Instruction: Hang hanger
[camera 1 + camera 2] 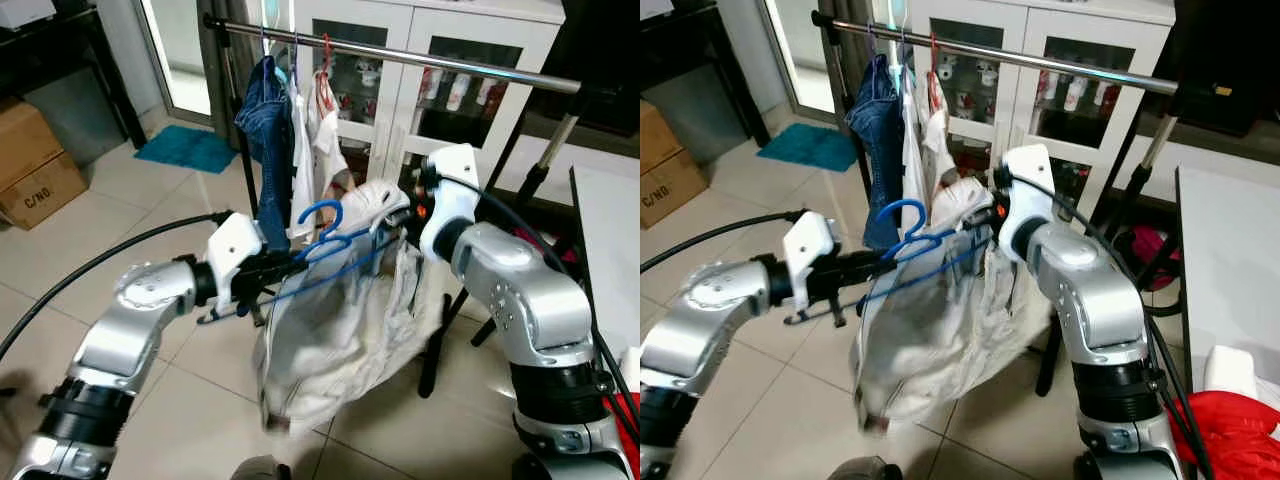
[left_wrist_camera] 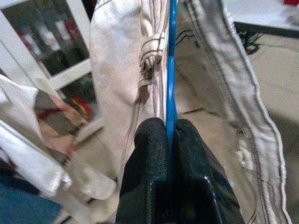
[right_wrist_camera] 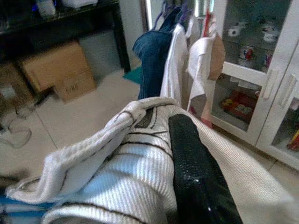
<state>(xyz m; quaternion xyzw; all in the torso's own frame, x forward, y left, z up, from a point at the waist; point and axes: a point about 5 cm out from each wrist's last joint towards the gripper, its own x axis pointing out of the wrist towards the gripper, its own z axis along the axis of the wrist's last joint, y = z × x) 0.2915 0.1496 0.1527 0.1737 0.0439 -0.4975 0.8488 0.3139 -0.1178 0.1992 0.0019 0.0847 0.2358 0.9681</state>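
Note:
A blue hanger [image 1: 325,235] carries a crumpled white garment [image 1: 340,340] and is held in mid-air below the steel clothes rail [image 1: 450,62]. My left gripper [image 1: 268,268] is shut on the hanger's blue bar [image 2: 170,88]; in the left wrist view both black fingers [image 2: 149,154] press on it. My right gripper [image 1: 402,215] is at the garment's top by the hanger's right end. In the right wrist view one black finger [image 3: 191,158] lies over the white cloth [image 3: 121,172], which wraps it; the other finger is hidden.
Blue jeans [image 1: 265,120] and white shirts [image 1: 318,125] hang at the rail's left end. A glass-fronted cabinet [image 1: 480,60] stands behind. Cardboard boxes [image 1: 35,165] and a teal mat [image 1: 185,148] lie at the left, a white table [image 1: 610,240] and a red cloth [image 1: 1240,430] at the right.

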